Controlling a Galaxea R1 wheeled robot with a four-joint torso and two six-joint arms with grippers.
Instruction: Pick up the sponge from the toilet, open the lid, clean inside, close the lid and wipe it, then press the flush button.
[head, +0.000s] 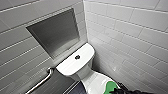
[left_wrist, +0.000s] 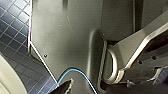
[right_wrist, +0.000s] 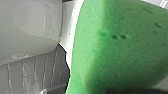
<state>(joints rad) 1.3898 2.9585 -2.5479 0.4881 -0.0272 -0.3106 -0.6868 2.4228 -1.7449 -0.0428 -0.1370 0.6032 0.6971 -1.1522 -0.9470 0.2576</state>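
a corner of a small bathroom, seen from above: two walls of glossy white rectangular tiles (head: 130, 30) with thin grey grout lines meet behind a white glazed ceramic toilet (head: 71, 68). a shallow rectangular grey niche (head: 56, 32) is set into the left wall, and a smooth round metal grab bar (head: 41, 82) runs at a slant below it. the floor of small dark blue square tiles (left_wrist: 12, 32) shows in the left wrist view and as a dark patch beside the toilet's base in the head view. the tank top is a flat rounded rectangle, with the small round dark flush button (head: 77, 57) with its metallic ring set in the middle. below the tank, the white glossy oval lid (head: 93, 82) lies closed over the bowl. the small bright green sponge (head: 109, 87) sits on the near right part of the lid, well apart from the flush button. the black right gripper (head: 119, 90) meets the sponge at its lower right edge, its dark fingers clamped on the soft pad. in the right wrist view the sponge (right_wrist: 120, 50) looms very close, a matte foam face with a rounded edge and a few small dark pits, with shiny white ceramic and pale tiles behind it. the left gripper (left_wrist: 65, 87) shows as a dark toothed tip beside a thin light blue cable (left_wrist: 75, 72); whether it is apart or together cannot be told.
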